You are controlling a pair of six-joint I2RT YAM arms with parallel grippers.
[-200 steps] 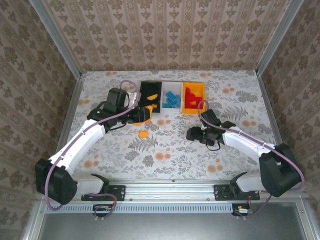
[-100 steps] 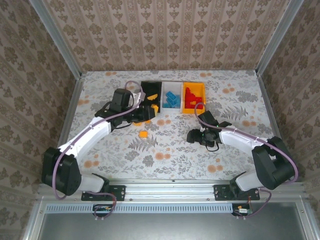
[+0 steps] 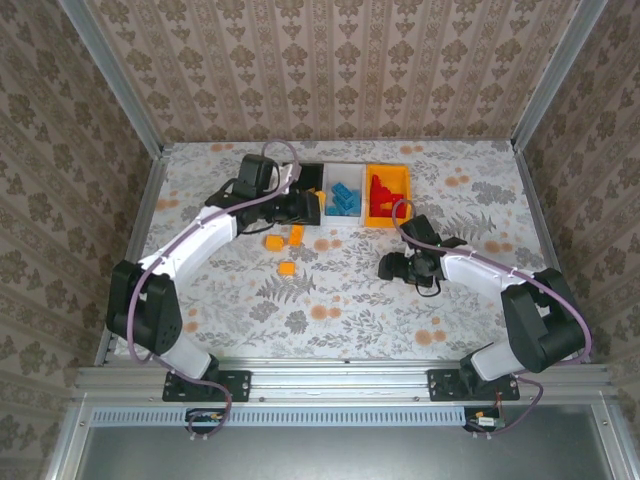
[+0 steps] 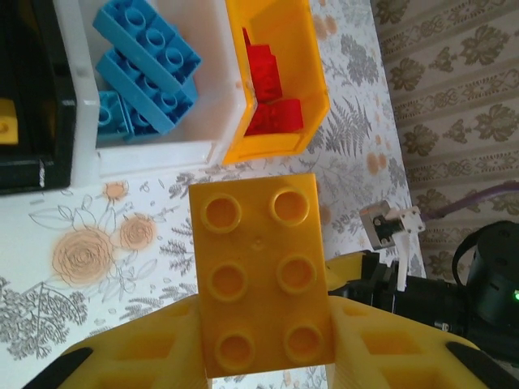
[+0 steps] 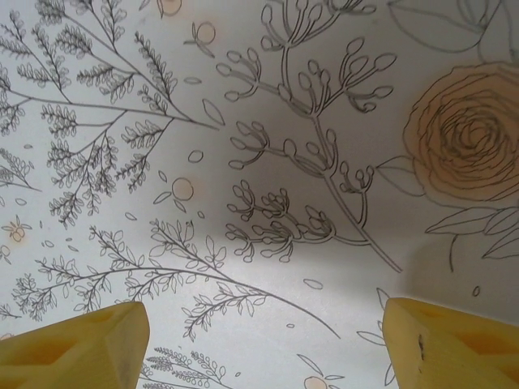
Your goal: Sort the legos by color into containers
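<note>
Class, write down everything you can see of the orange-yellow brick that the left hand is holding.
The orange-yellow brick is a rectangular piece of glossy plastic with six round studs in two rows of three, facing the wrist camera. The left hand grips its long sides between two yellow fingers, and its far end sticks out free. Beyond it lie the floral table cover and the white bin holding blue bricks. Nothing else is seen touching it.
</note>
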